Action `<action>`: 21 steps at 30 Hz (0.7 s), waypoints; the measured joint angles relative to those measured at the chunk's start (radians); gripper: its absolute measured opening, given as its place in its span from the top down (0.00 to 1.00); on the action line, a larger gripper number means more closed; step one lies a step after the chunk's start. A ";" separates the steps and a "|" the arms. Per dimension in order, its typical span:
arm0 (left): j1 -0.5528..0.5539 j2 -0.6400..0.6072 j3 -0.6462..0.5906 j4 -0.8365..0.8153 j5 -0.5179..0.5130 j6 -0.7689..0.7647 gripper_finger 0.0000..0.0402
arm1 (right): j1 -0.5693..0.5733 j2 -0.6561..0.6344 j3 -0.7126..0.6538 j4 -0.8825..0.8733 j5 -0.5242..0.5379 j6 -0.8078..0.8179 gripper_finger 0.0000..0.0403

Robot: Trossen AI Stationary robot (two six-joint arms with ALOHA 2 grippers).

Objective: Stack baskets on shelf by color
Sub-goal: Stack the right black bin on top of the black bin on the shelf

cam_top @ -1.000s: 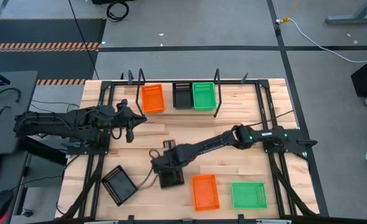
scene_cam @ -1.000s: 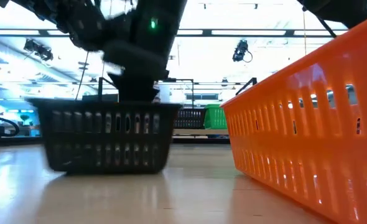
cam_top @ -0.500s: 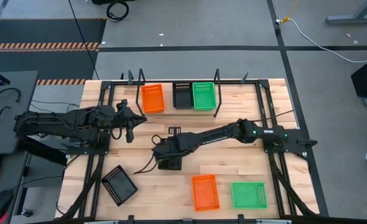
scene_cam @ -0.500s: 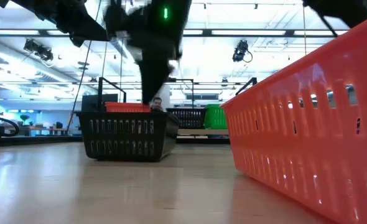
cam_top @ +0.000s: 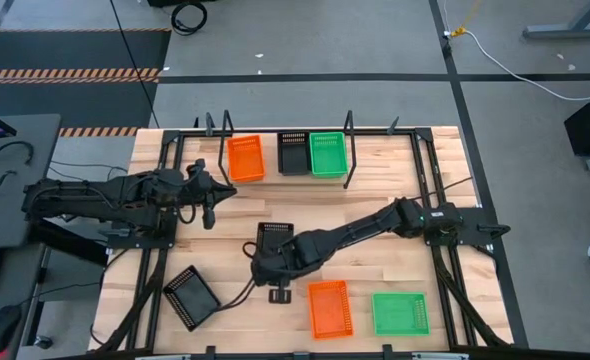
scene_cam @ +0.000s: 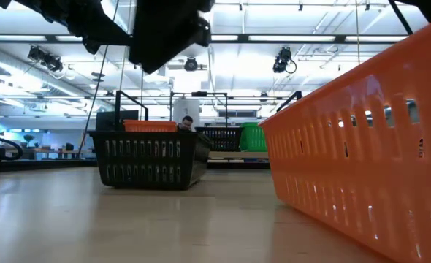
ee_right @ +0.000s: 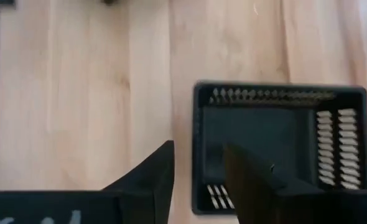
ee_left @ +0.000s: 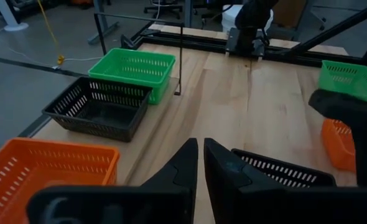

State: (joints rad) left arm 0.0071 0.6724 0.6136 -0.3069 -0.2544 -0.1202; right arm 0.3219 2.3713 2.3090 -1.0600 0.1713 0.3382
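Carrying the black basket (cam_top: 272,238) from mid-table to the black stack on the shelf (cam_top: 275,182) is judged the step in hand; a firm regrip on its near wall is advised, since the right gripper (ee_right: 199,171) is seen parted, hovering well above the basket. Left gripper (ee_left: 200,163): pressed together, empty, waiting near the shelf. Stack depths on the shelf cannot be counted.
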 joint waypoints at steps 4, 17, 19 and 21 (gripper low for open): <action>0.000 0.000 0.000 0.000 0.008 0.000 0.92 | -0.002 0.000 -0.036 0.055 -0.016 0.006 0.58; 0.000 0.001 0.000 0.001 0.008 0.001 0.91 | 0.003 0.000 -0.188 0.229 -0.056 -0.020 0.43; 0.000 0.001 0.000 0.002 0.008 0.001 0.92 | 0.003 0.001 -0.210 0.227 -0.035 -0.023 0.45; 0.000 0.001 0.000 0.002 0.008 0.002 0.92 | 0.001 0.001 -0.235 0.234 -0.028 -0.024 0.47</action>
State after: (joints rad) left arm 0.0071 0.6731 0.6136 -0.3050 -0.2466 -0.1184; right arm 0.3232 2.3722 2.0741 -0.8257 0.1435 0.3146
